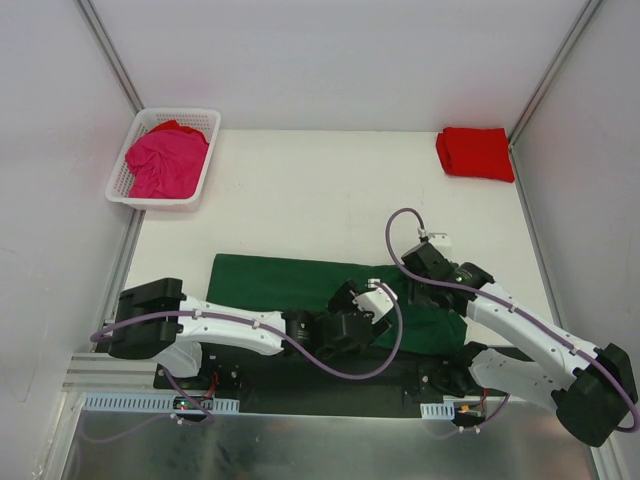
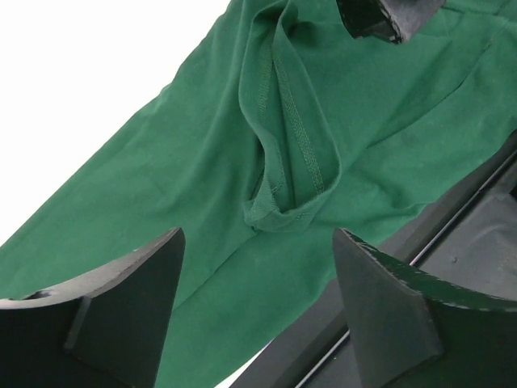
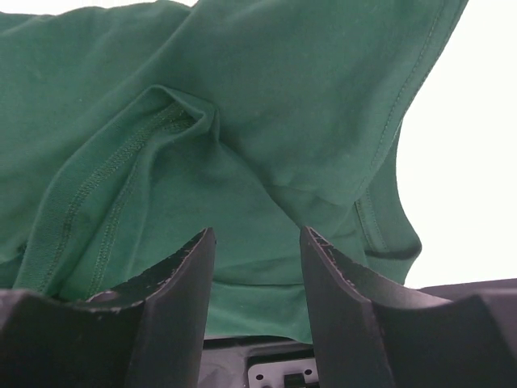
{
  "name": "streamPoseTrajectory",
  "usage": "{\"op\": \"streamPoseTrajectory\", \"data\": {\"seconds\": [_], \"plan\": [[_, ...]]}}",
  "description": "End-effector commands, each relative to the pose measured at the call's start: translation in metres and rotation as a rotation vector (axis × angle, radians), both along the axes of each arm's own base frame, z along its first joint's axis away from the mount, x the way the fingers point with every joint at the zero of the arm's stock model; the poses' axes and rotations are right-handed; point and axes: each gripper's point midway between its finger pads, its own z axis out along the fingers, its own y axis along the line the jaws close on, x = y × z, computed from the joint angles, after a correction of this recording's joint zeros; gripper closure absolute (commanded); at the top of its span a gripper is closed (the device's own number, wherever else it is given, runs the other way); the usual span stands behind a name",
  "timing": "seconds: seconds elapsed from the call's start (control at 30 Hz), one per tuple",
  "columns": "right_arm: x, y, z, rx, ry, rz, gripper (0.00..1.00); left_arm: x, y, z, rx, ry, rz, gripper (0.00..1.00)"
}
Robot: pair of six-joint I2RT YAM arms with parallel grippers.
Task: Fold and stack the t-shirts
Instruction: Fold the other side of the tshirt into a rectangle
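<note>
Top external view: the green shirt (image 1: 270, 278) lies as a long strip along the near edge of the table (image 1: 320, 190), probably so both arms can reach its right end for the next fold. The left gripper (image 2: 258, 232) hangs wide open over a hemmed crease, gripping nothing. The right gripper (image 3: 257, 230) stands partly open over bunched cloth, seemingly empty. The arms hide that end from above. The red shirt (image 1: 476, 152) sits folded far right, and the pink shirt (image 1: 165, 163) fills the basket (image 1: 118, 190).
</note>
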Motion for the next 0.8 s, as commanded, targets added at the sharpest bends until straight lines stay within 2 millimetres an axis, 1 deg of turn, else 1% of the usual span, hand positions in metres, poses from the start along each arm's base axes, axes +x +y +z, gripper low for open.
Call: {"op": "streamPoseTrajectory", "data": {"seconds": [0.0, 0.03, 0.07, 0.13, 0.17, 0.27, 0.33, 0.37, 0.47, 0.5, 0.53, 0.57, 0.6, 0.63, 0.67, 0.7, 0.77], "plan": [[0.004, 0.003, 0.002, 0.02, -0.019, -0.013, 0.51, 0.002, -0.014, 0.01, -0.039, -0.017, -0.001, 0.3], [0.003, 0.003, 0.002, 0.02, -0.018, -0.011, 0.51, 0.002, -0.015, 0.007, -0.033, -0.018, -0.005, 0.41], [0.003, 0.003, 0.0, 0.016, -0.013, -0.011, 0.51, 0.002, -0.017, 0.006, -0.031, -0.017, -0.006, 0.47], [0.002, 0.003, -0.002, 0.018, -0.01, -0.012, 0.53, 0.003, -0.019, 0.004, -0.031, -0.018, -0.004, 0.67], [0.002, 0.003, -0.004, 0.019, -0.007, -0.014, 0.53, 0.003, -0.021, 0.006, -0.035, -0.02, -0.005, 0.8], [0.0, 0.004, -0.007, 0.024, 0.004, -0.012, 0.55, 0.004, -0.024, 0.005, -0.027, -0.029, -0.006, 0.93], [0.0, 0.005, -0.009, 0.028, 0.004, -0.012, 0.55, 0.005, -0.025, 0.004, -0.024, -0.033, -0.007, 0.96], [0.0, 0.005, -0.009, 0.027, 0.005, -0.011, 0.56, 0.005, -0.025, 0.004, -0.023, -0.036, -0.006, 0.99], [-0.001, 0.005, -0.01, 0.028, 0.009, -0.012, 0.56, 0.006, -0.025, 0.004, -0.022, -0.036, -0.005, 1.0], [-0.001, 0.005, -0.01, 0.028, 0.009, -0.011, 0.56, 0.006, -0.025, 0.007, -0.027, -0.037, -0.007, 0.97], [-0.001, 0.005, -0.011, 0.026, 0.011, -0.011, 0.56, 0.005, -0.025, 0.008, -0.029, -0.036, -0.01, 0.9], [-0.001, 0.005, -0.011, 0.026, 0.011, -0.011, 0.56, 0.004, -0.024, 0.009, -0.032, -0.037, -0.011, 0.79], [-0.001, 0.005, -0.011, 0.027, 0.01, -0.011, 0.56, 0.005, -0.023, 0.013, -0.041, -0.039, -0.011, 0.65], [0.0, 0.005, -0.011, 0.027, 0.008, -0.008, 0.56, 0.005, -0.021, 0.014, -0.041, -0.041, -0.009, 0.57], [-0.001, 0.005, -0.012, 0.025, 0.013, -0.008, 0.56, 0.005, -0.02, 0.015, -0.043, -0.044, -0.006, 0.52], [-0.001, 0.006, -0.012, 0.026, 0.012, -0.008, 0.56, 0.007, -0.019, 0.02, -0.055, -0.048, 0.001, 0.5], [-0.001, 0.006, -0.013, 0.025, 0.016, -0.006, 0.56, 0.007, -0.017, 0.02, -0.051, -0.053, 0.003, 0.5]]}}
